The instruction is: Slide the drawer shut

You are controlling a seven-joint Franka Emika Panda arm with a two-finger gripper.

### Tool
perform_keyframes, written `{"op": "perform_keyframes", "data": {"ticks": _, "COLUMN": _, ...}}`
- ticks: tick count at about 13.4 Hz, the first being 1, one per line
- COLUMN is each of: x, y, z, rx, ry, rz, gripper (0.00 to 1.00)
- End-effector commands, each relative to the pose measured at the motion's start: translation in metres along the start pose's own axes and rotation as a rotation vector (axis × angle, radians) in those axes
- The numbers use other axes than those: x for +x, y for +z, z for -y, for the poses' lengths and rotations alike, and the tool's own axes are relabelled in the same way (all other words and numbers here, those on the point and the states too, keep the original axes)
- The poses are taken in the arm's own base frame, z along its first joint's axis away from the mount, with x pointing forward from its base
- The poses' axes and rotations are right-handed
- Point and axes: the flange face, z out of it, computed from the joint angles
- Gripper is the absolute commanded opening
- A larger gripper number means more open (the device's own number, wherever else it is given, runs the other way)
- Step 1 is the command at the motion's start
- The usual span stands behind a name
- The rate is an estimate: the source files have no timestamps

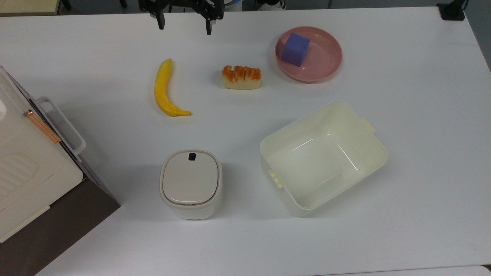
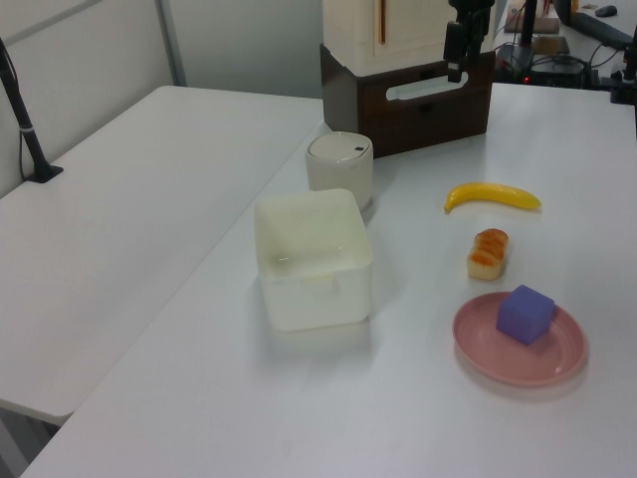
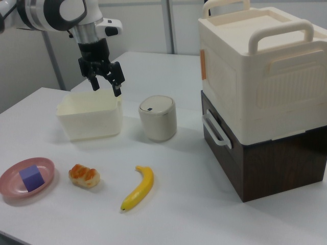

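Two fingers (image 1: 207, 23): spread wide, holding nothing.
Gripper (image 3: 106, 86): raised above table, touching nothing.
Drawer (image 3: 220, 133): front flush with cabinet.

Our gripper (image 1: 184, 26) hangs at the top view's upper edge, up and to the right of the banana (image 1: 164, 90), touching nothing. Its 2 fingers (image 3: 117, 92) point down, spread well apart. In the right view our wrist stands upright above it.
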Motion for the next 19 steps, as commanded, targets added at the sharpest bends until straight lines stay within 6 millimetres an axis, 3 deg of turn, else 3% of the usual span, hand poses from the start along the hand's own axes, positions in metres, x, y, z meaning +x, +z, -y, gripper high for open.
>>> {"op": "perform_keyframes", "data": {"ticks": 1, "x": -0.008, "y": -0.004, "z": 0.001, "rx": -0.006, "ry": -0.023, "rz": 0.031, "gripper": 1.0}}
{"op": "perform_keyframes", "data": {"ticks": 5, "x": -0.008, "y": -0.002, "z": -0.004, "rx": -0.009, "ry": -0.019, "rz": 0.043, "gripper": 1.0}}
{"op": "perform_keyframes", "data": {"ticks": 7, "x": -0.007, "y": -0.003, "z": -0.019, "rx": -0.01, "ry": 0.005, "rz": 0.04, "gripper": 1.0}}
{"op": "perform_keyframes", "data": {"ticks": 13, "x": -0.006, "y": -0.004, "z": -0.019, "rx": -0.013, "ry": -0.027, "rz": 0.028, "gripper": 1.0}}
{"op": "perform_keyframes", "data": {"ticks": 15, "x": -0.005, "y": -0.006, "z": -0.017, "rx": -0.042, "ry": -0.053, "rz": 0.019, "gripper": 1.0}}
{"op": "perform_keyframes", "data": {"ticks": 19, "x": -0.004, "y": -0.007, "z": 0.01, "rx": -0.047, "ry": -0.09, "rz": -0.004, "gripper": 1.0}}
